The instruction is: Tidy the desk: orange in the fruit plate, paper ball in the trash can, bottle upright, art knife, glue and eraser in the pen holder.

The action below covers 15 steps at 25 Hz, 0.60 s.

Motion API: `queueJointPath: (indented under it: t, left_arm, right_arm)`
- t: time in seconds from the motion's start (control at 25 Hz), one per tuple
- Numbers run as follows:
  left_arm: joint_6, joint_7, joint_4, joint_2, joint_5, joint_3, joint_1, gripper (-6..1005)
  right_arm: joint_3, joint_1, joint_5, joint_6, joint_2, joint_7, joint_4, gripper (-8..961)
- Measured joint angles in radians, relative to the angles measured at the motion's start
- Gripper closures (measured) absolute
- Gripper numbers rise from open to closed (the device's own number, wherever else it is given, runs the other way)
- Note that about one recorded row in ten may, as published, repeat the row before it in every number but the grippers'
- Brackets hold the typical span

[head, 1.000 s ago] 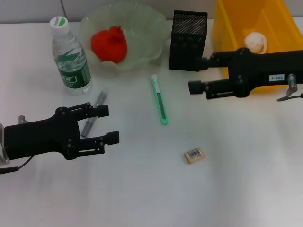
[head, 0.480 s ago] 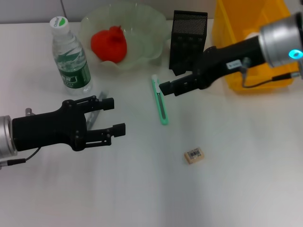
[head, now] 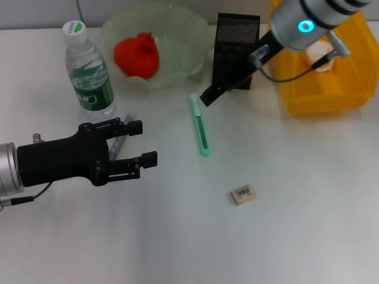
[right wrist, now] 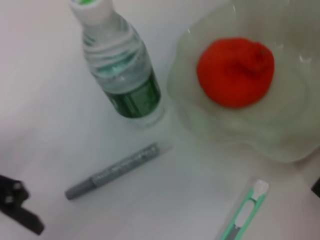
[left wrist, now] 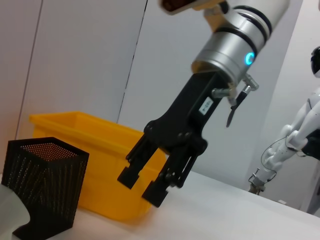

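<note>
Two grippers, fingers parted: left gripper low; right gripper above art knife. Bottle green label, eraser barcode-like sticker: both unreadable.

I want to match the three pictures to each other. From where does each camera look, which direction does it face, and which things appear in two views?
Head view: from the robot's head, looking down at the desk; shows the left gripper and right gripper.
Left wrist view: low by the desk, facing across it; shows the right gripper with open fingers, the pen holder and the trash can.
Right wrist view: above the desk, looking down on the bottle, orange, glue and art knife; the head view shares these.
</note>
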Motion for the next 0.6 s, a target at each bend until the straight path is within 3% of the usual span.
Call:
queueJointPath:
  t: [0.12, 0.6]
  left_arm:
    - [-0.005, 0.002, 0.006, 0.003, 0.0, 0.005, 0.002, 198]
    - [-0.064, 0.018, 0.011, 0.025, 0.0, 0.007, 0.007, 199]
  right_arm:
    - [-0.017, 0.074, -0.016, 0.062, 0.002, 0.011, 0.137, 190]
    - [-0.063, 0.151, -0.011, 0.299, 0.011, 0.023, 0.381, 190]
